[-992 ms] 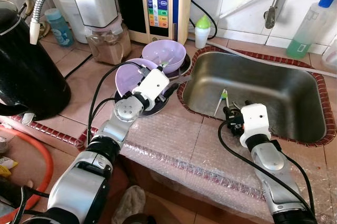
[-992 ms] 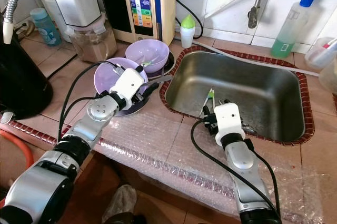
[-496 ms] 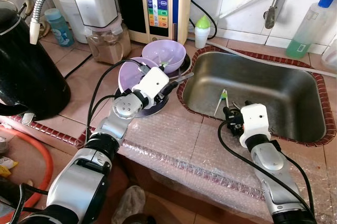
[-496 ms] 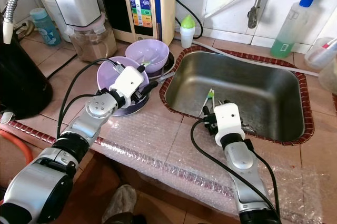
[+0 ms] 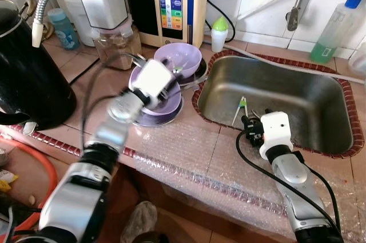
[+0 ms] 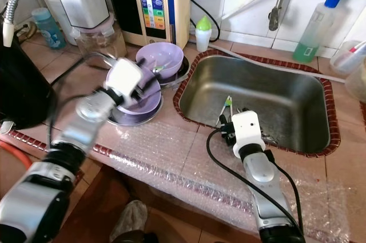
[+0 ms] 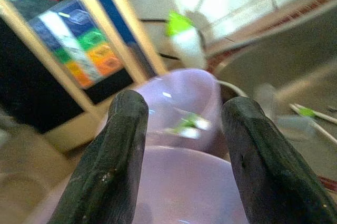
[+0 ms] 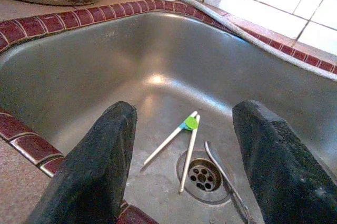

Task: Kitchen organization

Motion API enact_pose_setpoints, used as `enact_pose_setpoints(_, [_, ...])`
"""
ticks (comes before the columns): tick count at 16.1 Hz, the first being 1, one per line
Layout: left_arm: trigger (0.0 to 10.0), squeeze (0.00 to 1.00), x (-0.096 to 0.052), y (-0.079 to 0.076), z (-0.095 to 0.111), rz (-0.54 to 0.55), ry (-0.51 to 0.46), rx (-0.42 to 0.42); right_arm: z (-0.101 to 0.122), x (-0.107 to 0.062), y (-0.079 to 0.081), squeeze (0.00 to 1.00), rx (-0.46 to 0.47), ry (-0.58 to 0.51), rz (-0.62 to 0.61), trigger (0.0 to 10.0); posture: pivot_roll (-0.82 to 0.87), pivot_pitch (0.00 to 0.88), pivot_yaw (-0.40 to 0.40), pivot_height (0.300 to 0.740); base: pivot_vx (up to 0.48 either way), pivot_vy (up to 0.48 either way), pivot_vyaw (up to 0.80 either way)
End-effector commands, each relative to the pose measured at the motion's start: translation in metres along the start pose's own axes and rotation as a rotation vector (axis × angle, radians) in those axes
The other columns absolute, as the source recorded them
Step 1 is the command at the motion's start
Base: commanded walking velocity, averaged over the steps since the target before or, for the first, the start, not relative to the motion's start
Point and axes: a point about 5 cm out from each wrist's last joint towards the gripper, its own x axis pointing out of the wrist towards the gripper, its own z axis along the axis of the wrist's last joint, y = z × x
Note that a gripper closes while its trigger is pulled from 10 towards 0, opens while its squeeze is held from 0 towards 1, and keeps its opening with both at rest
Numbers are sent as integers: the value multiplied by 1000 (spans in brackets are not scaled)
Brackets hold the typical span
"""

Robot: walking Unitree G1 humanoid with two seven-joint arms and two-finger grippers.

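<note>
My left gripper [image 7: 181, 145] hovers with fingers spread over the near purple bowl [image 5: 166, 103] beside the sink [image 5: 337, 146]; my right gripper [image 8: 187, 145], also released, hangs above green-tipped chopsticks [image 8: 176, 139] in the basin.

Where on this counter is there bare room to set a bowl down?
Free: the bubble wrap in front of the sink, between the two arms. Crowded: the back corner, with two purple bowls, jar and bottles; chopsticks lie in the sink.

Home kitchen, steel sink [image 5: 320, 106], tiled counter [image 5: 86, 83], purple bowls [image 5: 182, 58], kettle [image 5: 28, 77]
</note>
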Motion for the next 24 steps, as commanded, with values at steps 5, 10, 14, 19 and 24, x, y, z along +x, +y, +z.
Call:
enact_pose_setpoints(5, [10000, 0, -8, 21, 4, 107, -2, -14, -3, 5, 1, 0, -6, 19, 29, 10000, -63, 0, 39, 740, 0, 0, 0])
enact_pose_setpoints(10, [10000, 0, -20, 30, -5, 180, 33, -47, -2, 5, 0, 0, -12, 15, 32, 10000, -66, 0, 33, 740, 0, 0, 0])
enact_pose_setpoints(14, [10000, 0, -28, 35, -5, 235, 37, -107, -3, 6, -1, 0, -14, 15, 26, 10000, -61, 0, 36, 740, 0, 0, 0])
enact_pose_setpoints(19, [10000, 0, -30, 35, -10, 248, 65, -134, -2, 9, 1, 0, -13, 8, 35, 10000, -51, 0, 31, 740, 0, 0, 0])
enact_pose_setpoints(24, [10000, 0, -34, 39, -13, 280, 76, -175, -2, 9, -3, 0, -18, 8, 22, 10000, -55, 0, 36, 740, 0, 0, 0])
